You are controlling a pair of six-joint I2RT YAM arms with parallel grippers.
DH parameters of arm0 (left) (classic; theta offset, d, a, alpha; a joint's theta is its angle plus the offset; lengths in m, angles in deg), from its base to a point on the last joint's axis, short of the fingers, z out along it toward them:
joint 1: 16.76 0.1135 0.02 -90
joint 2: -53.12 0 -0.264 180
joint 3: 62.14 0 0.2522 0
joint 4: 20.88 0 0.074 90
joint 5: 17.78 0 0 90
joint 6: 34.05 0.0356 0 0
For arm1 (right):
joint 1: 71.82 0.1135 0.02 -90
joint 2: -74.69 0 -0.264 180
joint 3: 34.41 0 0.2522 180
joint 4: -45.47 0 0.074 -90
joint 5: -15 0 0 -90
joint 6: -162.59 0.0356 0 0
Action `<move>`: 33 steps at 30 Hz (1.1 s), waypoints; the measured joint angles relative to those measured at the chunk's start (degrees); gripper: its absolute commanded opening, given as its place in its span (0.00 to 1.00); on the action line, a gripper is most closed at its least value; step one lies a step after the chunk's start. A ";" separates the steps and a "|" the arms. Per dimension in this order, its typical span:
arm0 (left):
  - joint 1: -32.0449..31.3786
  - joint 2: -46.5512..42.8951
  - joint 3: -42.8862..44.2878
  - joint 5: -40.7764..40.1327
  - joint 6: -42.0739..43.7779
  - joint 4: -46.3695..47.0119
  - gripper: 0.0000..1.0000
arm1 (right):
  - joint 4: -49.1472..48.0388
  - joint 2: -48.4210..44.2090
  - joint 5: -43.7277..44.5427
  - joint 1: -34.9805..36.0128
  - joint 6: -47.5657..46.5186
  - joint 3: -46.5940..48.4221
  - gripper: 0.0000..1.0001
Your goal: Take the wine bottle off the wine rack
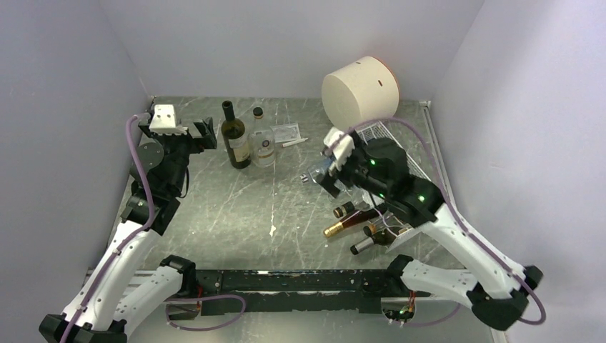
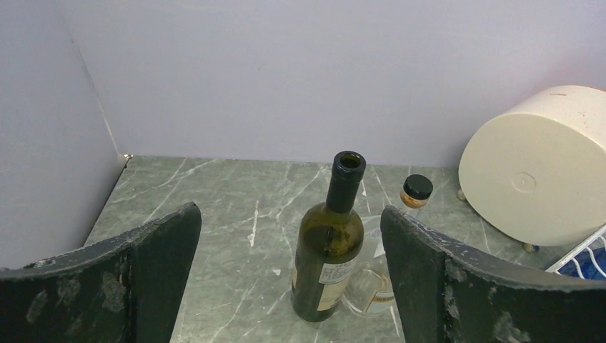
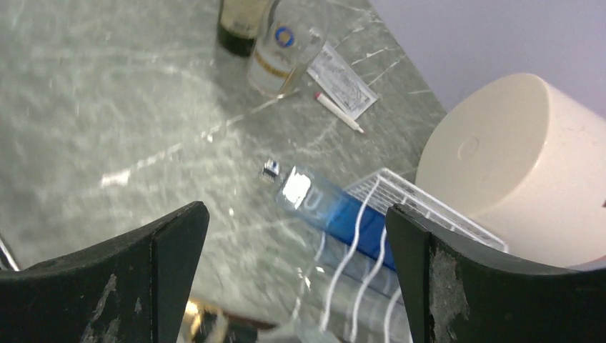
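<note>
While the right claw [image 1: 330, 171] [image 3: 291, 214] hangs spread wide just above the wine rack [image 1: 382, 132] [image 3: 400, 189], a blue bottle [image 1: 314, 175] [image 3: 336, 211] lies on the rack's top tier, beneath and between the parted fingers, its silver cap poking past the rack's edge. Four more bottles [image 1: 350, 227] lie in the rack, necks jutting out. Well left of the rack, the left claw [image 1: 204, 131] [image 2: 289, 214] is likewise spread, gripping nothing, facing an upright dark green bottle [image 1: 236, 139] [image 2: 329, 243] and a clear bottle [image 1: 263, 143] [image 2: 414, 191] on the counter [image 1: 250, 207]. Behind the rack lies a cream cylinder [image 1: 357, 89].
</note>
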 measured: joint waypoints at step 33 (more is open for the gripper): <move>-0.07 -0.44 0.00 0.74 -1.44 -0.04 0.99 | 32.50 5.70 1.14 5.70 -30.03 -2.89 0.90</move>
